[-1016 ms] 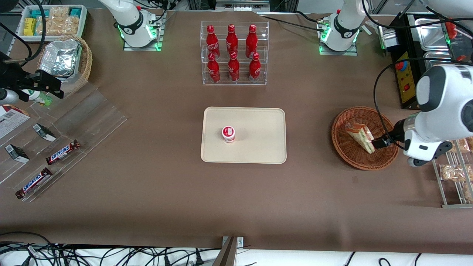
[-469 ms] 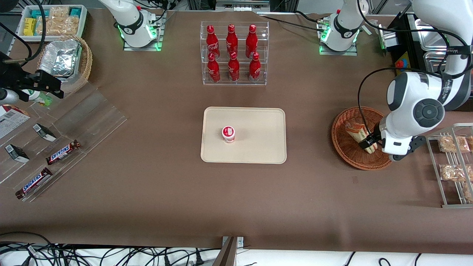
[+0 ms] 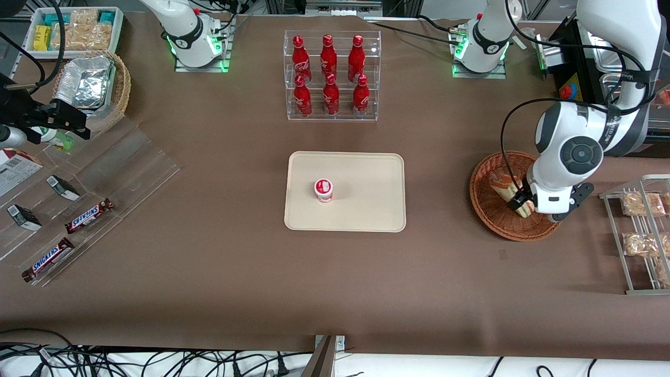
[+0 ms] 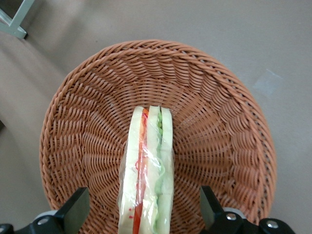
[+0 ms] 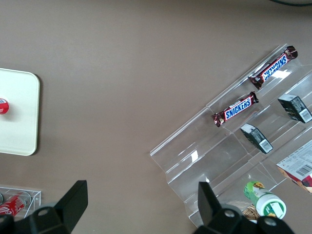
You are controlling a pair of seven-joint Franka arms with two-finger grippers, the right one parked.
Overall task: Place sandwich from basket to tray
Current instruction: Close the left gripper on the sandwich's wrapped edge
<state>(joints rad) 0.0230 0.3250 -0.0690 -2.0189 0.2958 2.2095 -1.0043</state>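
Observation:
The sandwich (image 4: pixel 148 170), pale bread with red and green filling in clear wrap, lies on its edge in the reddish-brown wicker basket (image 4: pixel 219 122). My left gripper (image 4: pixel 145 214) hangs just above it, open. Its two black fingers (image 4: pixel 75 212) stand wide on either side of the wedge, touching nothing. In the front view the gripper (image 3: pixel 521 205) covers the sandwich's (image 3: pixel 501 186) nearer end inside the basket (image 3: pixel 487 212), toward the working arm's end of the table. The cream tray (image 3: pixel 366 178) lies flat at the table's middle.
A small red-and-white cup (image 3: pixel 324 189) stands on the tray. A clear rack of red bottles (image 3: pixel 332 76) is farther from the camera than the tray. A wire rack with snack bags (image 3: pixel 641 230) stands beside the basket. Snickers bars (image 3: pixel 89 214) lie toward the parked arm's end.
The left arm's wrist has swung in over the basket, toward the tray side and downward. The gripper has stayed over the sandwich, which has not moved.

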